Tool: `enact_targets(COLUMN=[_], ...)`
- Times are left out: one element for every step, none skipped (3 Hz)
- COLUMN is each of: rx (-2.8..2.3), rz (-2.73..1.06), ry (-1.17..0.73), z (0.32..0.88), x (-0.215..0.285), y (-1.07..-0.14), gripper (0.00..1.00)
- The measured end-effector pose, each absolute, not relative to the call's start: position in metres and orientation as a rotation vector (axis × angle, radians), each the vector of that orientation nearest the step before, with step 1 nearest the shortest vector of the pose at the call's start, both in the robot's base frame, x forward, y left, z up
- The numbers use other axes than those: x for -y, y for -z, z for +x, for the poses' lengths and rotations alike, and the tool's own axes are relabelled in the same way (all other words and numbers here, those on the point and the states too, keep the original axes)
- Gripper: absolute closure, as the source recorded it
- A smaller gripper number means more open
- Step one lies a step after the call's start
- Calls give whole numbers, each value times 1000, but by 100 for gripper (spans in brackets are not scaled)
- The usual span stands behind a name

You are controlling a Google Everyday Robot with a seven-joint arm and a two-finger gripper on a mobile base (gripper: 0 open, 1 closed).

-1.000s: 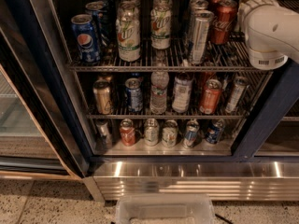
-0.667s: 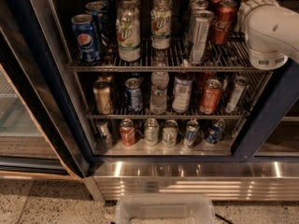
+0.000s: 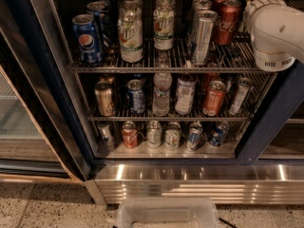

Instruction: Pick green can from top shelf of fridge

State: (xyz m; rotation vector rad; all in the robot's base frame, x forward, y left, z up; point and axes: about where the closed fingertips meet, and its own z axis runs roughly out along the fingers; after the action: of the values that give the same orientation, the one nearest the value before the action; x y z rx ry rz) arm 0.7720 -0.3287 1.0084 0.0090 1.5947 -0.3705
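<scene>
Top shelf (image 3: 166, 69) of the fridge (image 3: 190, 184): a Pepsi can (image 3: 88, 39) on the left, pale cans (image 3: 131, 32) in the middle, and our green can (image 3: 203, 34) upright beside the red Coca-Cola can (image 3: 227, 15). The gripper is hidden behind the white arm (image 3: 275, 30) at the shelf's right end; whether it is open or closed, we cannot tell.

Three shelves in the fridge (image 3: 190, 184). Front of the top shelf (image 3: 166, 66): one blue Pepsi can (image 3: 88, 39), two pale cans (image 3: 130, 34), one green can (image 3: 203, 37), one red Coca-Cola can (image 3: 228, 20). Middle rack (image 3: 166, 117): four cans, two bottles (image 3: 161, 91). Bottom shelf (image 3: 166, 152): six cans. One white arm (image 3: 273, 30) upper right, pincer hidden behind it.
</scene>
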Motion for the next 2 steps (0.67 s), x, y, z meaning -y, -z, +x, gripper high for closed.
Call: enact_targets(rx=[-1589, -1578], rz=[26, 35], ry=[352, 318], z=[759, 739], x=[330, 327], y=[-1013, -1020], gripper=[100, 100])
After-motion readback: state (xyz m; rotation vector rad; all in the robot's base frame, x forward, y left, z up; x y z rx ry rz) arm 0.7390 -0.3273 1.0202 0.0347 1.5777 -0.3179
